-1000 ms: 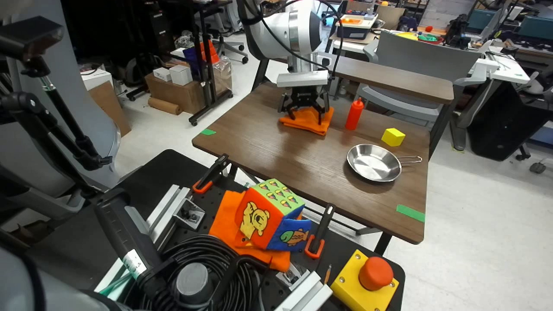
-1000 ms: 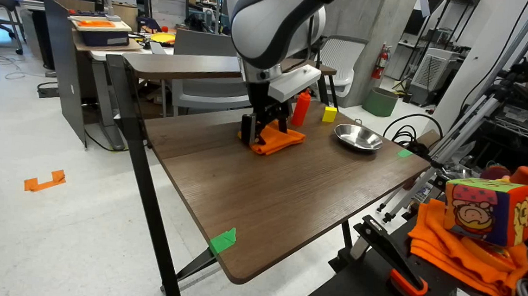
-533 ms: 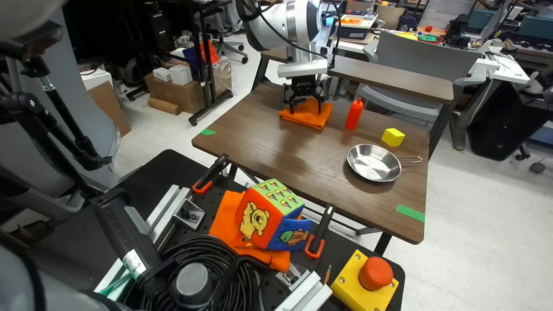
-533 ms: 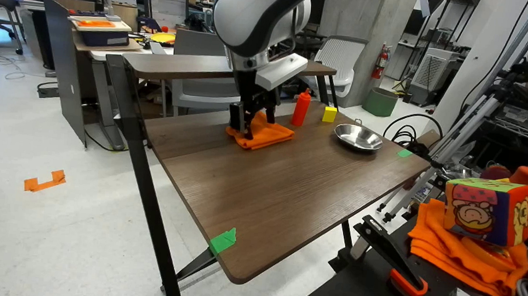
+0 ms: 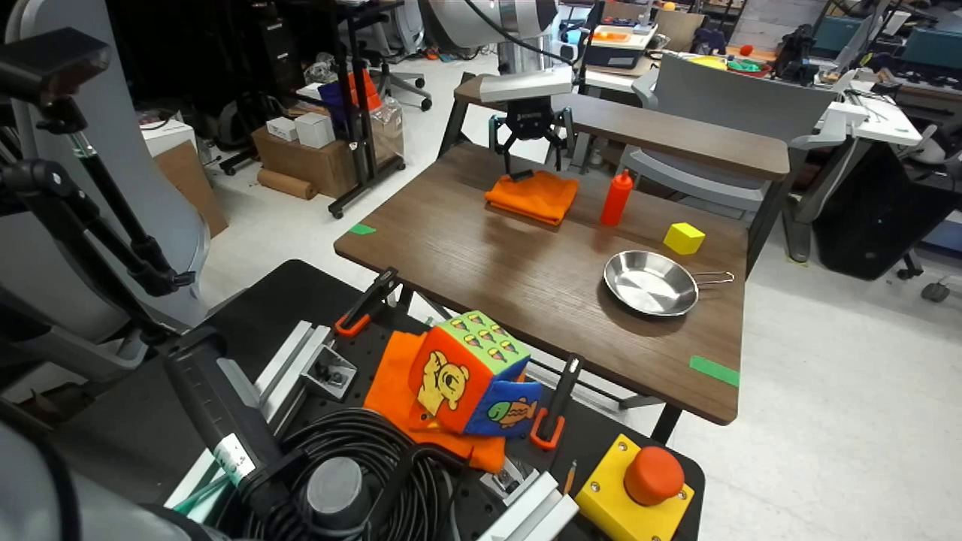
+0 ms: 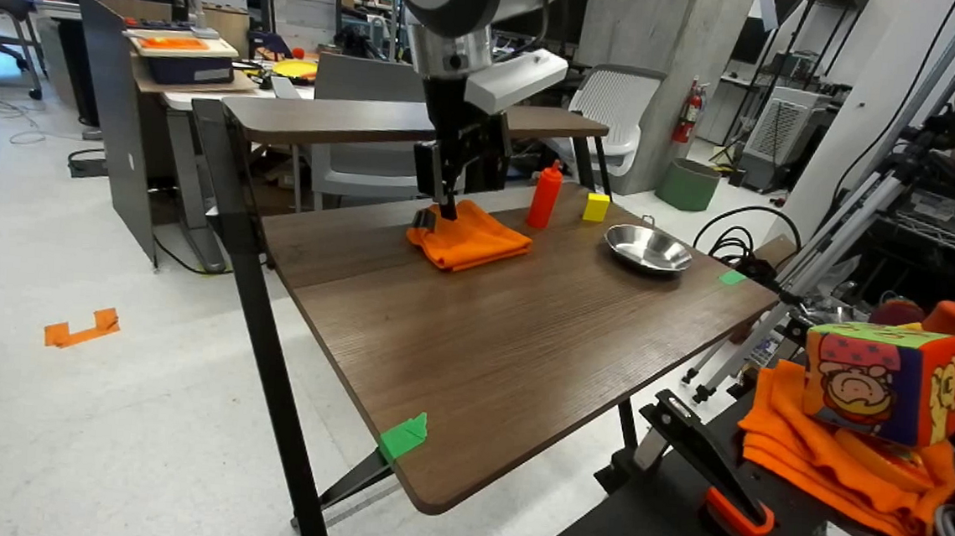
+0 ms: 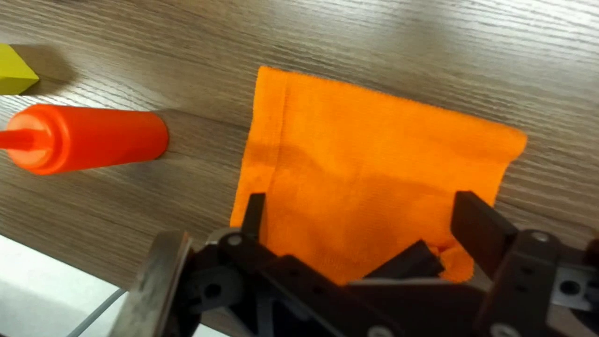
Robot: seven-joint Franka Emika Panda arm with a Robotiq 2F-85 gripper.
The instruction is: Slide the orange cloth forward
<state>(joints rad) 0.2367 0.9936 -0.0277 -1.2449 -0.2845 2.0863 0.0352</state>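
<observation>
The orange cloth (image 5: pixel 535 200) lies folded flat on the table near its back edge, also seen in an exterior view (image 6: pixel 479 243) and in the wrist view (image 7: pixel 365 150). My gripper (image 5: pixel 533 167) is open above the cloth's back part; in an exterior view (image 6: pixel 470 196) its fingertips look lifted off it. In the wrist view the fingers (image 7: pixel 360 201) stand wide apart with nothing between them. A small black piece (image 7: pixel 405 262) lies on the cloth's back corner, also in both exterior views (image 5: pixel 520 176) (image 6: pixel 424 219). The gripper hides part of the cloth's back edge in the wrist view.
A red-orange bottle (image 5: pixel 617 199) stands beside the cloth. A yellow block (image 5: pixel 684 238) and a metal pan (image 5: pixel 651 284) are farther along the table. A raised shelf (image 5: pixel 676 139) runs behind the table's back edge. A cart with a printed cube (image 5: pixel 473 376) stands in front.
The cloth slid a short way toward the table's back edge along with the gripper, then stayed put. The gripper has since risen off it, and the black piece now shows on the cloth.
</observation>
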